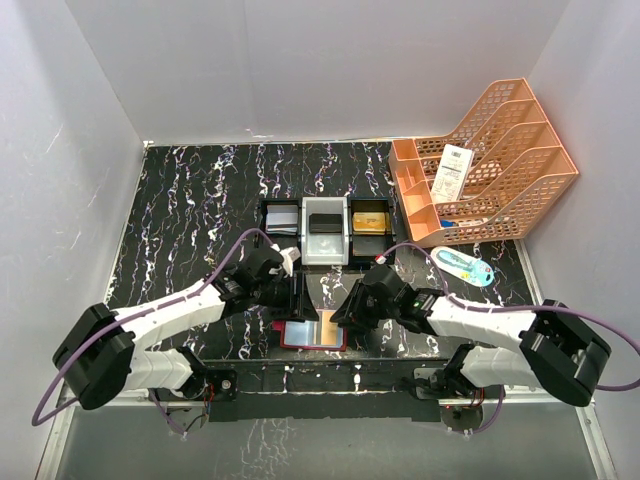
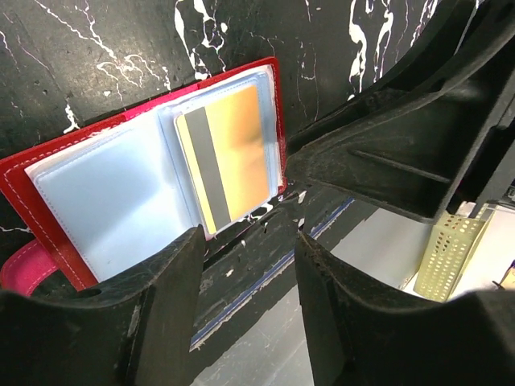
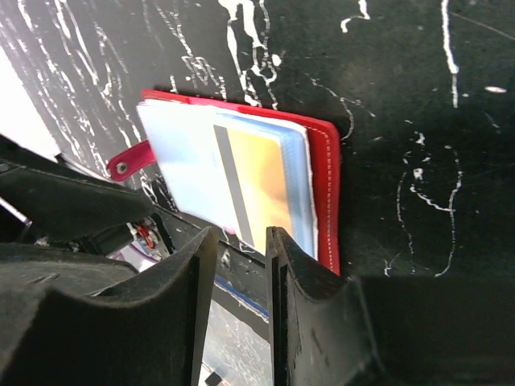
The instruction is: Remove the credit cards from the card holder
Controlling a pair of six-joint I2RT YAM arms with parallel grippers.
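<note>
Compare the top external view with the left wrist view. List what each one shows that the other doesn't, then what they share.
Only the top external view shows the orange file rack and the three-compartment tray at the back of the table.

Only the left wrist view shows close up the grey stripe on the orange-gold card and the clear sleeves.

Both show the card holder lying open on the marbled table, with the open left gripper near it.

Left of the card holder [image 1: 313,335], my left arm [image 1: 165,318] wears white shells between bulky black joints; right of it, my right arm [image 1: 485,318] matches. A purple cable [image 1: 42,408] trails each. My fingers [image 2: 137,322] are matte black moulded plastic.
</note>
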